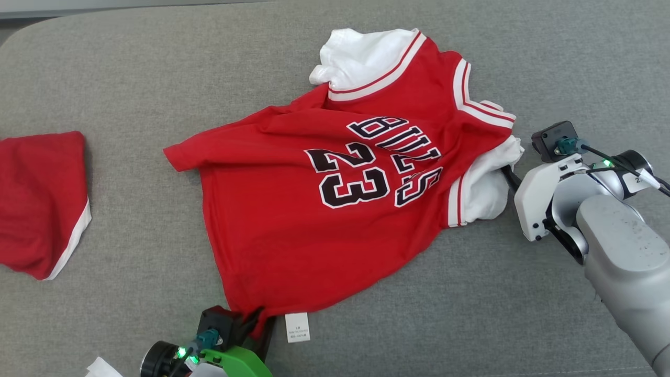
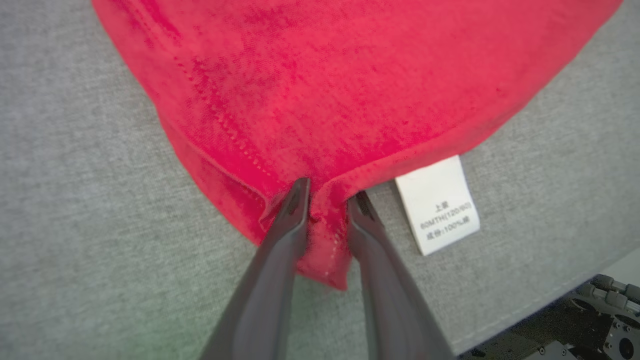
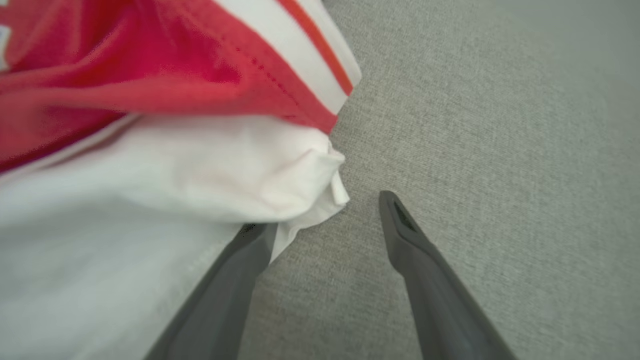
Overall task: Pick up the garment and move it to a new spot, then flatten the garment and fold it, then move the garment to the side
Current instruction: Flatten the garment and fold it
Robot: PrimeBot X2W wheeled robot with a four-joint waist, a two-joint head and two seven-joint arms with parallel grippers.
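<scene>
Garment: soft knit cloth, matt red, stitched hems. Sleeves: white cloth, equally matt. Numerals look printed, flat black and white

Care label at the garment's hem: smooth white tape, perhaps satin, view blurred

Upholstered surface under the garment: grey woven cloth, coarse, matt

Second red cloth, well left of the garment: matt knit, white trim

Left gripper fingers at the hem: dark, smooth, matt plastic

Right arm shell beside the garment's sleeve: grey, speckled, matt; white housing smooth plastic
</scene>
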